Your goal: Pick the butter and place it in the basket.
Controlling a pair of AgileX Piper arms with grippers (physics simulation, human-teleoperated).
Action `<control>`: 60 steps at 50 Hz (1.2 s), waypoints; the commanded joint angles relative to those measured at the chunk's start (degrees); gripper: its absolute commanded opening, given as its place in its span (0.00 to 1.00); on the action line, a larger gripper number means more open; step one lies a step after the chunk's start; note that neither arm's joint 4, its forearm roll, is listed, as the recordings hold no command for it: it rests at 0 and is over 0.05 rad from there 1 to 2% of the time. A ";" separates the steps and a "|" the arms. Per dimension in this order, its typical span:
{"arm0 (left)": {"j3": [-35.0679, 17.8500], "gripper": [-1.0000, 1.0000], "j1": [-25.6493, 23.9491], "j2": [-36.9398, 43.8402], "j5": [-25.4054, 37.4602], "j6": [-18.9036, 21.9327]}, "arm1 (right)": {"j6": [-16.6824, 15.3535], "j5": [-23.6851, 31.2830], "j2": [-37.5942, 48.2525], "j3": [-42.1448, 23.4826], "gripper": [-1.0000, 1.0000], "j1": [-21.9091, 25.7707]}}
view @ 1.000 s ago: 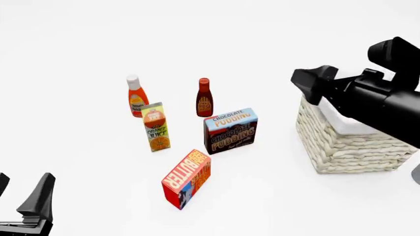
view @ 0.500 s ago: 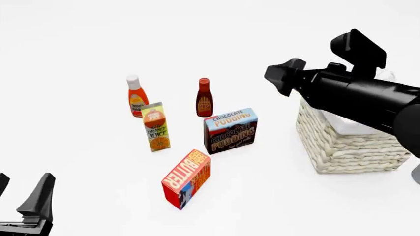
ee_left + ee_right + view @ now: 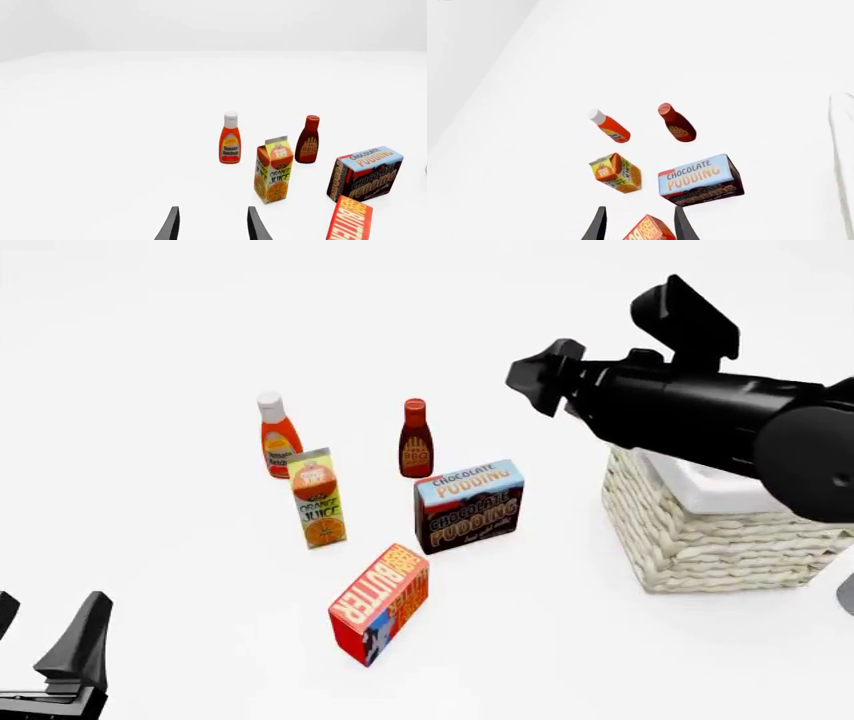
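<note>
The butter, a red carton with white lettering, lies on the white table toward the near side; its end shows in the left wrist view. The woven basket with its white lining stands at the right, partly covered by the right arm. My right gripper hangs high above the table, left of the basket and beyond the chocolate pudding box. It is open, and the butter shows far below between its fingers. My left gripper is open and empty at the near left corner, well left of the butter.
A chocolate pudding box stands just behind the butter. An orange juice carton is to its left. Farther back stand a ketchup bottle and a dark sauce bottle.
The right arm has swung left and slightly up, off the basket and toward the space above the cartons. The left arm and all objects have stayed put.
</note>
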 commanded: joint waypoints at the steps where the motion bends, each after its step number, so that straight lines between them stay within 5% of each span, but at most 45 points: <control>1: 0.00 1.00 0.00 0.01 0.00 -0.01 | 1.67 2.18 2.04 -2.87 1.00 0.05; 23: 0.00 1.00 0.01 0.00 0.00 -0.01 | 5.66 6.16 4.44 -5.28 1.00 -1.61; 60: 0.00 1.00 0.00 0.00 0.00 0.00 | 11.94 3.82 8.13 -1.46 1.00 0.46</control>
